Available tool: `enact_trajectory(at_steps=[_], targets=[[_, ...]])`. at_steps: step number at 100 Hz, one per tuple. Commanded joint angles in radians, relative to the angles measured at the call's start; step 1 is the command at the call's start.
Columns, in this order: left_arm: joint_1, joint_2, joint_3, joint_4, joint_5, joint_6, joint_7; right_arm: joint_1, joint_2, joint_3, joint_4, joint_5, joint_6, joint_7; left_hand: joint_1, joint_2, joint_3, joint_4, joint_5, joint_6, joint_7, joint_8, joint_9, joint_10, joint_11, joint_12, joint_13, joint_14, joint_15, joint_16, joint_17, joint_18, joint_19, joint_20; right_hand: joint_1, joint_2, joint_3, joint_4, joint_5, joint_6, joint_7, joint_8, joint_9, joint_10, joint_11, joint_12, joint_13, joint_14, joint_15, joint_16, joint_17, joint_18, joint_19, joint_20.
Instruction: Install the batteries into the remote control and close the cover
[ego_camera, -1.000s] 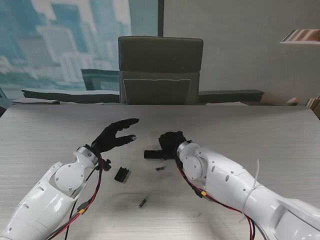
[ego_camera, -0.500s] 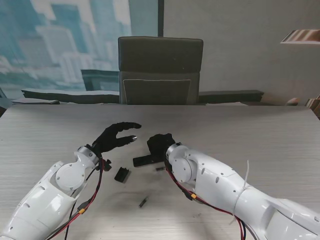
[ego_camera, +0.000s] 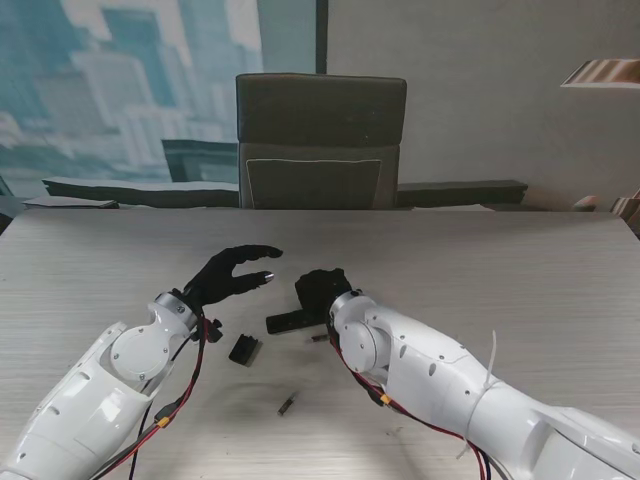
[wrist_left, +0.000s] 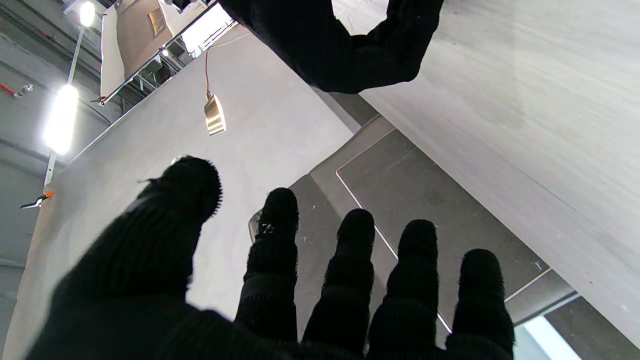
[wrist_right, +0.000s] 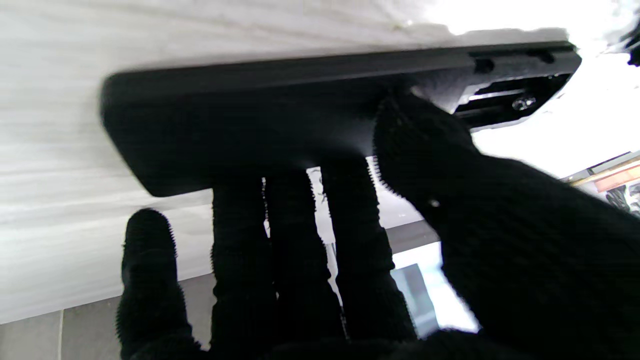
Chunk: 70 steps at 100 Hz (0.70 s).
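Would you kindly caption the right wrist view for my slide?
Gloved right hand grips the black remote control, its open battery compartment exposed, over the pale table.

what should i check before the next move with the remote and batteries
1. Right hand gripping remote: ok, fingers and thumb clamp it in the wrist view.
2. Battery bay open: ok, the bay shows uncovered at the remote's end.
3. Left hand free: ok, open, holding nothing.
4. Cover within reach: ok, on the table nearer to me than the left hand.
5. Batteries located: cannot tell, two small dark bits are too small to identify.
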<state>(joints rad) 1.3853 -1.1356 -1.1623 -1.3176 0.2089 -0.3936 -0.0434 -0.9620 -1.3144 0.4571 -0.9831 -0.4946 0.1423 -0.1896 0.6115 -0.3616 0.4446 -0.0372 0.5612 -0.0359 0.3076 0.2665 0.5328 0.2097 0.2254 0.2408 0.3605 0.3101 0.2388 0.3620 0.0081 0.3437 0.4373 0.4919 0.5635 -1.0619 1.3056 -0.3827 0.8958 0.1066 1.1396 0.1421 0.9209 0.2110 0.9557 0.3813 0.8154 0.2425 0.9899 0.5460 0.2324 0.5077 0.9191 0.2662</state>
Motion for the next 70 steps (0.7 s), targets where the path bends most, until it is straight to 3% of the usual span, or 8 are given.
enact_trajectory(at_steps=[1, 41, 57, 70], targets=[[0.000, 0.000, 0.000, -0.002, -0.003, 0.000, -0.017, -0.038, 0.010, -0.014, 0.010, -0.002, 0.029, 0.039, -0.010, 0.011, 0.012, 0.019, 0.010, -0.003, 0.000, -0.005, 0.006, -0.004, 0.004, 0.017, 0.016, 0.008, 0.011, 0.016, 0.002, 0.000, 0.029, 0.003, 0.022, 0.030, 0.040, 0.067, 0.049, -0.054, 0.072, 0.031, -0.018, 0.020, -0.007, 0.015, -0.018, 0.030, -0.148, -0.095, 0.041, 0.005, 0.067, 0.034], [0.001, 0.000, -0.003, -0.002, -0.006, -0.002, -0.017, -0.080, 0.041, 0.029, -0.060, -0.028, 0.165, 0.063, -0.012, 0.017, 0.002, 0.020, 0.012, 0.005, -0.004, -0.009, 0.009, -0.003, 0.003, 0.017, 0.018, 0.010, 0.012, 0.016, 0.001, 0.001, 0.032, 0.000, -0.071, 0.122, -0.044, 0.081, 0.080, 0.007, 0.021, 0.032, -0.014, 0.063, -0.037, 0.034, -0.032, 0.072, -0.153, -0.094, 0.030, 0.012, 0.091, 0.019], [-0.002, 0.000, -0.001, 0.001, -0.010, -0.002, -0.021, -0.092, 0.050, 0.043, -0.068, -0.037, 0.149, 0.057, -0.012, 0.020, -0.002, 0.020, 0.011, 0.011, -0.006, -0.009, 0.009, -0.002, 0.003, 0.017, 0.017, 0.010, 0.012, 0.016, 0.001, 0.001, 0.033, 0.000, -0.109, 0.144, -0.057, 0.092, 0.057, -0.015, -0.021, 0.056, -0.040, 0.059, -0.046, 0.037, -0.048, 0.062, -0.162, -0.096, 0.021, 0.008, 0.090, 0.013], [-0.003, 0.001, 0.001, 0.002, -0.013, -0.001, -0.024, -0.089, 0.048, 0.045, -0.055, -0.037, 0.112, 0.044, -0.012, 0.022, -0.006, 0.020, 0.011, 0.008, -0.007, -0.010, 0.009, -0.002, 0.002, 0.017, 0.018, 0.012, 0.012, 0.016, 0.000, 0.000, 0.034, -0.001, -0.137, 0.183, -0.062, 0.127, -0.039, -0.042, -0.097, 0.083, -0.096, 0.056, -0.049, 0.044, -0.084, 0.045, -0.173, -0.095, 0.002, -0.002, 0.084, 0.012]])
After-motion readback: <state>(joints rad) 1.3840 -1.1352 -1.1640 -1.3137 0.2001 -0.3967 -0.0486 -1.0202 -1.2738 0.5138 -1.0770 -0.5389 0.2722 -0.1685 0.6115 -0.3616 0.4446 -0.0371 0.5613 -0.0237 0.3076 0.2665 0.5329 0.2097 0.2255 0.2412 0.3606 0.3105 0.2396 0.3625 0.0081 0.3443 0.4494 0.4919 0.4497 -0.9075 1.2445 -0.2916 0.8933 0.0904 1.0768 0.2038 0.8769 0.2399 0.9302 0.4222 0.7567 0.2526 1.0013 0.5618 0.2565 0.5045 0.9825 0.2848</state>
